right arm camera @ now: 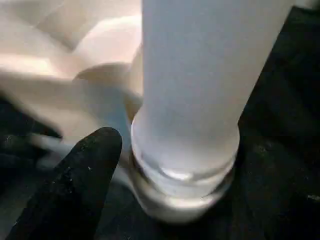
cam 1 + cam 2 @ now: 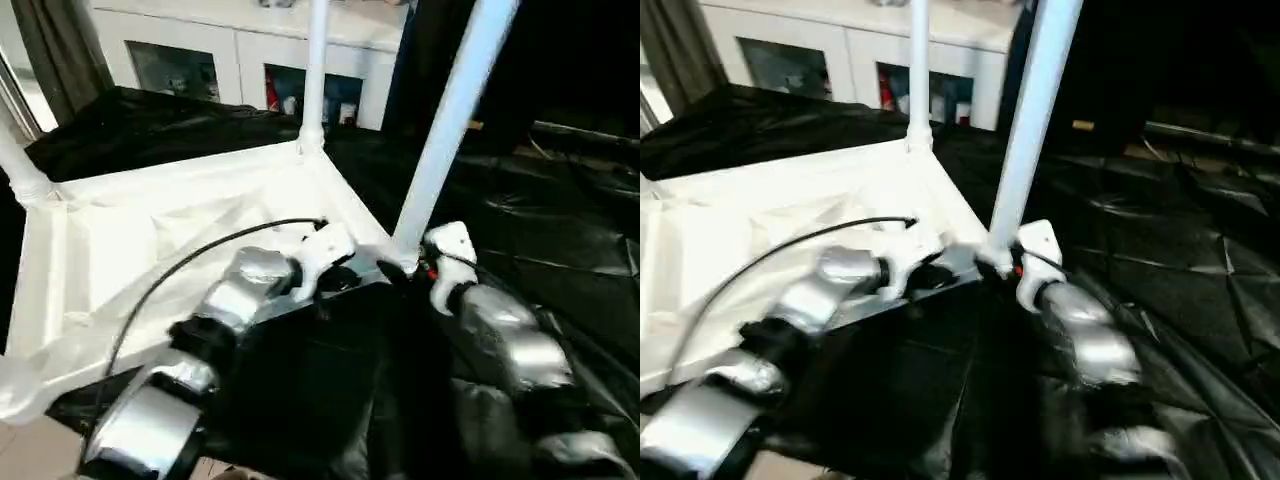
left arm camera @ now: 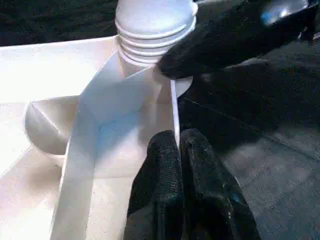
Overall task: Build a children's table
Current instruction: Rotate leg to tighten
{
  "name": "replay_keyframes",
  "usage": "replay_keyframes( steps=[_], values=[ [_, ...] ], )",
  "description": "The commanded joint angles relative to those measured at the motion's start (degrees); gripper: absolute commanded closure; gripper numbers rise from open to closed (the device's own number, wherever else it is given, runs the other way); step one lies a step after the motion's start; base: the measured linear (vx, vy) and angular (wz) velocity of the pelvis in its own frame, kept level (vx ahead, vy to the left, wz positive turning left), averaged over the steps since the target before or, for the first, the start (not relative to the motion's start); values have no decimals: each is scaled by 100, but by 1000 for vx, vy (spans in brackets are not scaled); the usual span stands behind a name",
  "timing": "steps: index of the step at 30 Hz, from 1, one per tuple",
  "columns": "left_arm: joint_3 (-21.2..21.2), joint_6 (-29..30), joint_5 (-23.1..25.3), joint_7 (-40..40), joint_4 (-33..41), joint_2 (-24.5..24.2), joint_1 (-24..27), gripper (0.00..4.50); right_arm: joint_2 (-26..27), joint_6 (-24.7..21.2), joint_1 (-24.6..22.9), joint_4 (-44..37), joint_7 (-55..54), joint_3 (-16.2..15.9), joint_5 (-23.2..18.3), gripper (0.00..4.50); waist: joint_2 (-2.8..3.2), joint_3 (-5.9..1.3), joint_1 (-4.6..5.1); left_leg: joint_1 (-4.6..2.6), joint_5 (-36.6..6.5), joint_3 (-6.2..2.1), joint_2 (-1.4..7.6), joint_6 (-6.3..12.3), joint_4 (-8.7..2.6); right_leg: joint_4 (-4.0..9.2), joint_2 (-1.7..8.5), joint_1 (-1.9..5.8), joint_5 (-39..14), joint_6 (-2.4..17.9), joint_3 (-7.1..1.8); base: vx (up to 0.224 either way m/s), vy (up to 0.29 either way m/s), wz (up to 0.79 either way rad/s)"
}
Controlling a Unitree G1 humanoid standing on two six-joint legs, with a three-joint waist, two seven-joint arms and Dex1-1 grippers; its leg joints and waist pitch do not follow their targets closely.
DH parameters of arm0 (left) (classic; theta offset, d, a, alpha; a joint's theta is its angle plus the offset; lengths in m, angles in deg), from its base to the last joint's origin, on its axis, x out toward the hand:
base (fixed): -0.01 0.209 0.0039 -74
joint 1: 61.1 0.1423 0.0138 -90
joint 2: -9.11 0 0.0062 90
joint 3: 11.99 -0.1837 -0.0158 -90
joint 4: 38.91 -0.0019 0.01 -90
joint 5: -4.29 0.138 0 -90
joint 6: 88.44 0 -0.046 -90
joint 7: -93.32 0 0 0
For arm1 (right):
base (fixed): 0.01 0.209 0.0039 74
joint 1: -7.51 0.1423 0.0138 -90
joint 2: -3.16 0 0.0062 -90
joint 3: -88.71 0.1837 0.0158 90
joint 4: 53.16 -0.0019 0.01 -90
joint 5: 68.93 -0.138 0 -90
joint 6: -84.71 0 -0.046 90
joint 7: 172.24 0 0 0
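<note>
Your right gripper (image 2: 405, 268) is the nearer one to the leg (image 2: 450, 125). Its base sits right between the fingers (image 1: 80, 175), which stand wide and do not squeeze it. From there the leg's long line runs up and leans a bit, so push along that line, down into the corner socket (image 3: 150, 35). Your left gripper (image 3: 179, 150) is pinched tight on the tabletop (image 2: 150, 230) rim, just beside that corner.

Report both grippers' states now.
Left gripper: shut on the tabletop rim.
Right gripper: cannot tell; one finger beside the leg.
</note>
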State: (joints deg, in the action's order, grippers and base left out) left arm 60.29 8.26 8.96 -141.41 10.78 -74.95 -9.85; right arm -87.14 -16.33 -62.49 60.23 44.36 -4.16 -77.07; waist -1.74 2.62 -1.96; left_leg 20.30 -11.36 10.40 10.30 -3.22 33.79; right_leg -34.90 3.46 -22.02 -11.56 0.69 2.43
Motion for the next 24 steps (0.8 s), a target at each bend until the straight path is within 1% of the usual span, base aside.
replay_keyframes(
  steps=[1,2,3,4,5,6,7,8,10,12,14,17,19,20,21,22,24],
  values=[
    [-138,-205,-131,-502,104,-83,137,450,-127,35,-48,-342,635,-178,-203,72,-49,-308,-25,27,-887,-110,307,461,-393,448,490,249,-896,1230,-277,0,0,0],
    [-138,-205,-131,-502,104,-83,137,450,-127,35,-48,-342,635,-178,-203,72,-43,-314,-23,20,-826,-106,313,487,-383,431,490,241,-754,1285,-276,0,0,0],
    [-117,-302,-252,-875,220,-274,211,450,-390,-14,-145,-541,1108,-249,-316,72,-42,-325,-29,12,-648,-94,308,563,-366,398,490,253,-395,1424,-275,0,0,0],
    [-110,-324,-287,-990,253,-333,229,450,-472,-29,-178,-609,1259,-275,-352,72,-38,-330,-36,18,-623,-95,300,593,-359,383,483,263,-304,1444,-270,0,0,0],
    [-100,-330,-345,-1199,310,-441,259,450,-613,-58,-240,-736,1524,-319,-420,72,-48,-329,-26,20,-595,-90,315,628,-362,375,482,265,-220,1472,-275,0,0,0],
    [-100,-331,-351,-1245,322,-466,264,450,-636,-69,-251,-764,1575,-322,-439,72,-41,-311,-29,25,-640,-86,322,687,-362,373,490,253,-198,1532,-269,0,0,0],
    [-92,-285,-396,-1421,384,-556,285,450,-706,-90,-286,-865,1738,-326,-508,72,-39,-307,-24,26,-697,-85,314,678,-364,383,486,246,-285,1530,-261,0,0,0],
    [-91,-283,-397,-1425,385,-558,286,450,-708,-90,-287,-867,1741,-326,-510,72,-42,-310,-23,16,-752,-86,320,656,-369,387,482,246,-377,1521,-259,0,0,0],
    [-85,-246,-426,-1505,419,-597,297,450,-738,-92,-301,-911,1808,-329,-539,72,-24,-296,-17,-6,-868,-89,336,560,-383,410,488,222,-626,1515,-262,0,0,0],
    [-104,-207,-505,-1718,562,-697,361,450,-809,-135,-323,-972,2008,-361,-592,72,-37,-289,-14,-1,-920,-89,330,491,-386,415,483,226,-767,1478,-267,0,0,0],
    [-106,-202,-547,-1826,648,-748,405,450,-849,-141,-339,-988,2115,-402,-592,72,-34,-290,-22,-4,-885,-87,336,468,-385,415,495,223,-772,1470,-273,0,0,0],
    [-102,-197,-561,-1857,676,-761,420,450,-859,-140,-344,-995,2145,-417,-601,72,-36,-294,-27,0,-821,-85,329,469,-383,406,484,223,-699,1464,-270,0,0,0],
    [-100,-200,-572,-1887,699,-771,433,450,-863,-164,-348,-1007,2185,-424,-620,97,-36,-300,-27,3,-787,-86,326,469,-379,398,485,230,-644,1471,-268,0,0,0],
    [-96,-198,-575,-1903,708,-774,437,450,-868,-184,-345,-1011,2222,-439,-628,97,-37,-300,-28,2,-772,-84,326,477,-377,397,483,227,-621,1476,-269,0,0,0],
    [-91,-192,-573,-1916,723,-775,442,450,-871,-209,-343,-1014,2258,-454,-635,108,-52,-302,-29,5,-753,-85,325,486,-376,393,484,232,-619,1477,-266,0,0,0],
    [-86,-198,-562,-1906,718,-770,437,450,-871,-221,-337,-1002,2275,-467,-629,117,-54,-309,-31,3,-733,-81,328,494,-370,392,488,233,-601,1480,-269,0,0,0],
    [-83,-197,-551,-1885,718,-765,428,450,-873,-234,-323,-968,2296,-494,-602,142,-51,-305,-32,8,-725,-79,319,501,-367,390,482,232,-599,1472,-267,0,0,0]
  ],
)
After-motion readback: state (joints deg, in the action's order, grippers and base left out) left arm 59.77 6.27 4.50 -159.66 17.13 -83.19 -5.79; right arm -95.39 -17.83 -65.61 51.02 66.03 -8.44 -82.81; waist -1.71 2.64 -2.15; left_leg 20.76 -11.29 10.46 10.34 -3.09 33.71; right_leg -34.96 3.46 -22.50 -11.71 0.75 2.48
